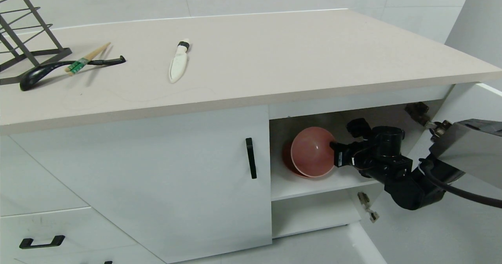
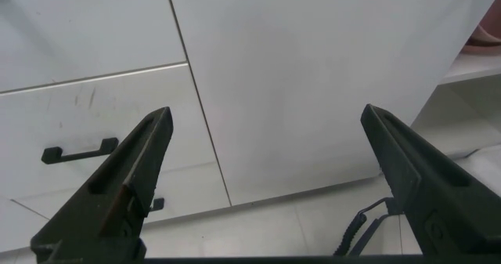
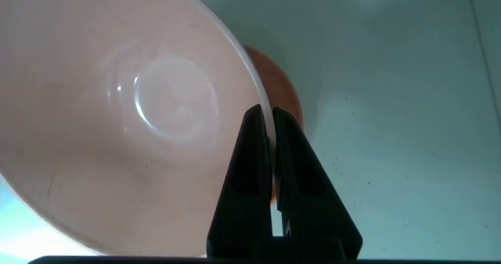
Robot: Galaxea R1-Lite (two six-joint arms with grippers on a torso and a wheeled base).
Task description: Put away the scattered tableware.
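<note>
A pink bowl (image 1: 311, 150) is tipped on its side inside the open cupboard, just above the upper shelf (image 1: 306, 185). My right gripper (image 1: 336, 154) is shut on its rim; up close, the right gripper (image 3: 270, 119) pinches the thin edge of the bowl (image 3: 141, 115). A second, darker pink bowl (image 1: 288, 160) sits behind the first, and the second bowl (image 3: 278, 92) peeks past the rim. On the counter lie a black spoon (image 1: 43, 71), a pair of chopsticks (image 1: 87, 58) and a white knife (image 1: 179, 61). My left gripper (image 2: 266, 127) is open, low in front of the cupboard.
A black wire rack (image 1: 23, 32) stands at the counter's back left. The left cupboard door, with its black handle (image 1: 251, 158), is closed; the right door (image 1: 451, 232) is swung open beside my arm. Drawers with a black handle (image 2: 78, 150) sit further left.
</note>
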